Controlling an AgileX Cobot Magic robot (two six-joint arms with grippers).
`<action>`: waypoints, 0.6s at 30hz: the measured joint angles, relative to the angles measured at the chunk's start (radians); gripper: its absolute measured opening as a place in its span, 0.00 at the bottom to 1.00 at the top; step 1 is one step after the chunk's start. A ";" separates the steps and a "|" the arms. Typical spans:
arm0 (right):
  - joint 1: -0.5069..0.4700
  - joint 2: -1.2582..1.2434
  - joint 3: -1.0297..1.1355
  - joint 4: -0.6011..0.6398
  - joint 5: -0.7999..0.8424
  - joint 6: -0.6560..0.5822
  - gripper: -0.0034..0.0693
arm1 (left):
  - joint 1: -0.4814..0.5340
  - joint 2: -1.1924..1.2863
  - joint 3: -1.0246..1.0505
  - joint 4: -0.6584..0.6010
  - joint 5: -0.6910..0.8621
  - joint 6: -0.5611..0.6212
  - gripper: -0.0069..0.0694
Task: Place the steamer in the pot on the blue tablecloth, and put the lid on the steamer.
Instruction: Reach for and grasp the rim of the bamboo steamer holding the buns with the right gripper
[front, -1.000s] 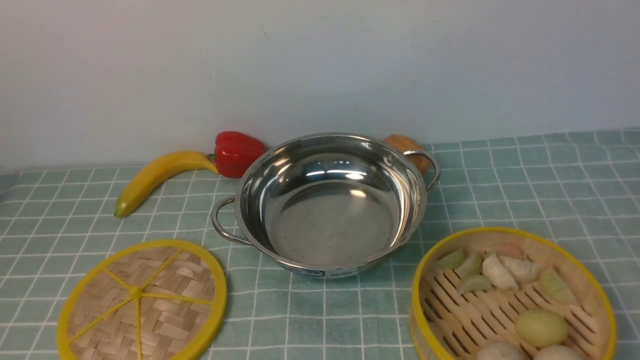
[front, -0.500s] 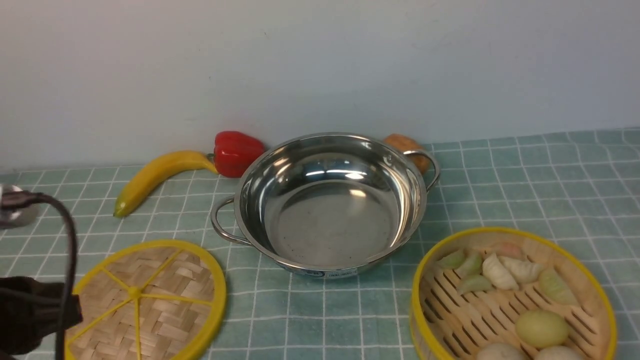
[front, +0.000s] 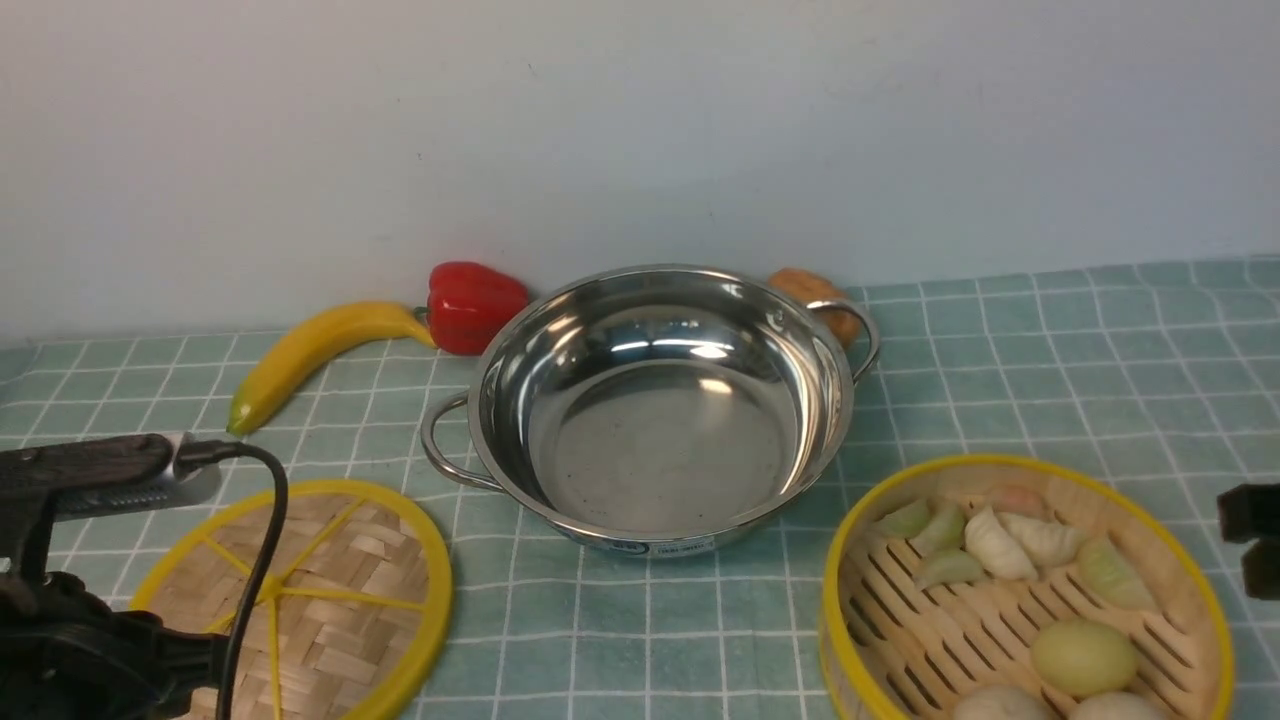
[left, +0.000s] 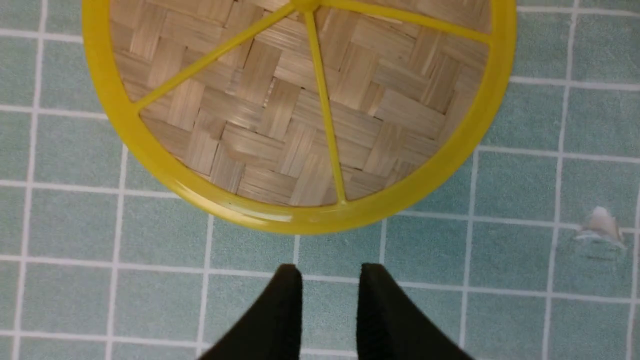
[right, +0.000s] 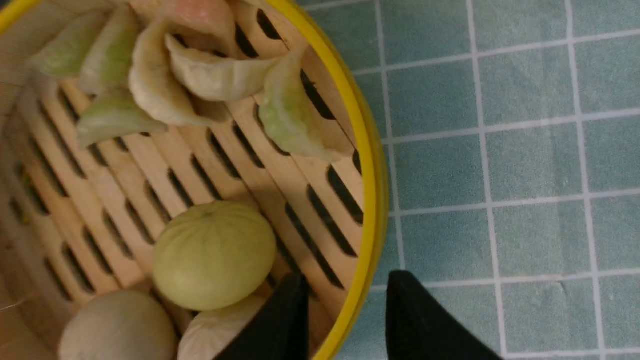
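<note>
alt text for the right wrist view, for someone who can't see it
The right gripper hovers near the yellow rim of the steamer, both black fingers clear of it, jaws apart and not gripping. Dumplings and a pale green bun lie on its slatted floor; the blue tablecloth shows beside it.

**Produce Lining Up Along the Back Wall**

A yellow banana (front: 315, 352) is lying at the left, its stem end pressing right up against a red bell pepper (front: 476, 306). The pepper is sitting just before the pale wall (front: 640, 130). Farther right, a brown rounded item (front: 800, 285) is showing only partly, its kind unclear.
</note>
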 joint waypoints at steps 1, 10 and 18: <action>0.000 0.022 0.011 -0.002 -0.021 0.000 0.38 | 0.000 0.000 0.000 0.000 -0.001 0.000 0.31; 0.000 0.202 0.035 -0.008 -0.157 0.000 0.38 | 0.000 0.000 -0.005 0.000 -0.004 0.021 0.33; 0.000 0.370 0.031 -0.008 -0.220 0.001 0.23 | 0.000 0.000 -0.006 0.000 -0.005 0.023 0.34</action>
